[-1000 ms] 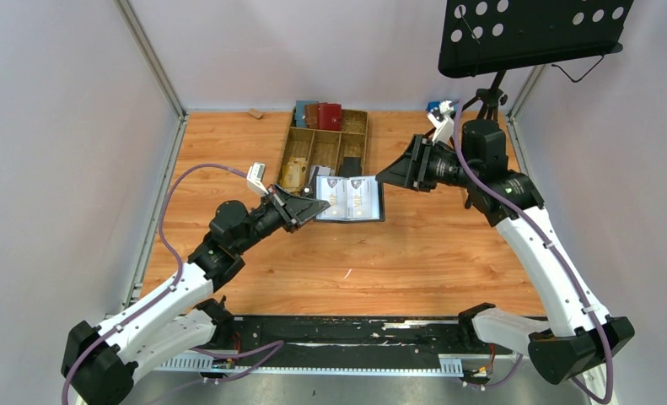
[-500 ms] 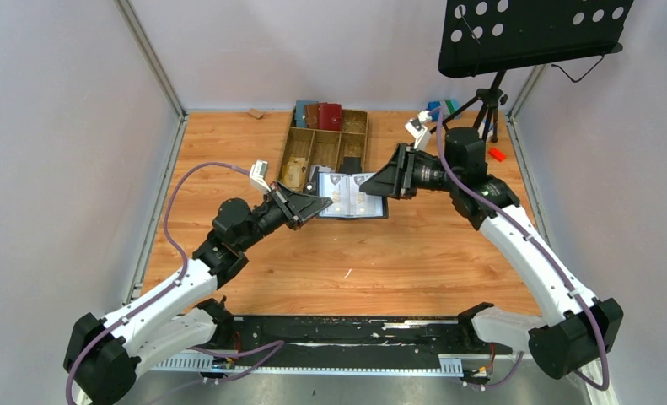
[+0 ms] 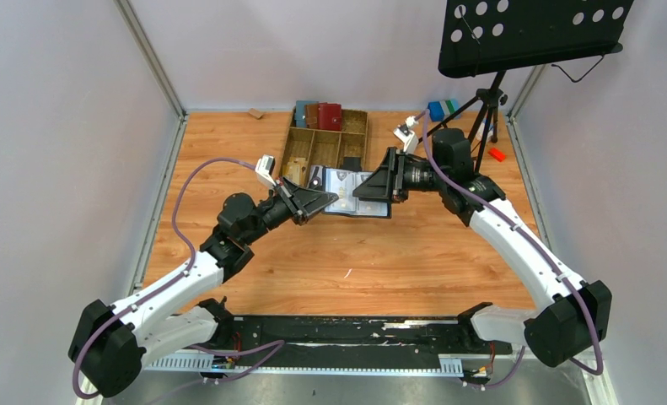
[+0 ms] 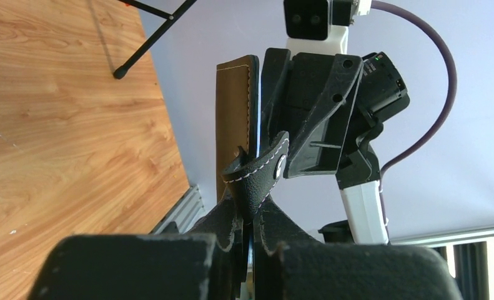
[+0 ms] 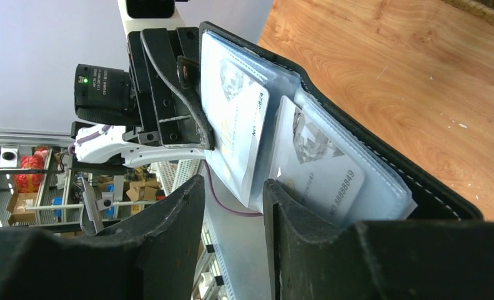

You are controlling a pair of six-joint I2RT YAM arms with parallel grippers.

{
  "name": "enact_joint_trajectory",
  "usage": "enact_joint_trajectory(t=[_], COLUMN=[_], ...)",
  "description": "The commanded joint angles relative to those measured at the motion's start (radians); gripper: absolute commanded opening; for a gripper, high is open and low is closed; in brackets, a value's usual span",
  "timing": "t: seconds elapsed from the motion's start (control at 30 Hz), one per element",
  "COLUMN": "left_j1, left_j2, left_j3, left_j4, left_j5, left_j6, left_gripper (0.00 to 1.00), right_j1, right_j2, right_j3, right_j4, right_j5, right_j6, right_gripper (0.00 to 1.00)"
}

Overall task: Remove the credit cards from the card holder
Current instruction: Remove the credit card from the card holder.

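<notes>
- Top view: card holder (image 3: 348,205) open and held up off the table (image 3: 397,253), between the two claws, just in front of the tray (image 3: 289,148).
- Left gripper (image 3: 314,201) is on its left edge and right gripper (image 3: 370,187) on its right half. Pale credit cards (image 3: 343,180) show on the inner pages. Neither claw's grip can be read from here.
- Coloured wallets (image 3: 317,115) stand at the tray's far end. Music stand (image 3: 532,29) far right.
- Left wrist: holder seen edge-on, so no cards visible. Left fingers (image 4: 228,234) are clenched, with dark leather pinched in the slit between them. Stitched closure tab (image 4: 261,174) curls up just above. A brown-looking cover panel (image 4: 235,125) stands upright, with the right claw's body close behind it.
- Right wrist: the closest view of the inside. Two cards in clear sleeves, one (image 5: 241,119) on the far page, one (image 5: 322,169) on the near page with printed digits, black rim (image 5: 388,155) around them.
- Right fingers (image 5: 169,231) are apart, released. The sleeve edge dips into the gap between them, nothing pinched.
- The left claw shows at the far edge, on the tab.
</notes>
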Motion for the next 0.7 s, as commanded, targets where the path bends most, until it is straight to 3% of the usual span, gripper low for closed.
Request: enact_joint_trajectory(t=[0.0,0.2,0.37,0.6,0.67], left_j1=[0.003,0.002,0.002,0.003,0.003], left_j2=[-0.024,-0.008,-0.018,-0.029,-0.026], left_j3=[0.041,0.010,-0.021,-0.043,-0.043], left_j4=[0.119,0.208,0.246,0.249,0.251], left_j5=[0.005,0.028,0.015,0.003,-0.001], left_j6=[-0.039,-0.088,-0.108,-0.116,-0.117], left_gripper=[0.00,0.00,0.00,0.00,0.03], right_j1=[-0.001,-0.002,-0.003,-0.002,-0.002], right_j2=[0.006,-0.001,-0.002,-0.017,-0.019], right_j3=[0.001,-0.058,-0.062,-0.116,-0.116], right_j4=[0.019,0.229,0.307,0.538,0.543], right_j5=[-0.020,-0.085,-0.107,-0.137,-0.138], right_j6=[0.010,0.141,0.197,0.351,0.353], right_gripper=[0.40,0.32,0.26,0.01,0.00])
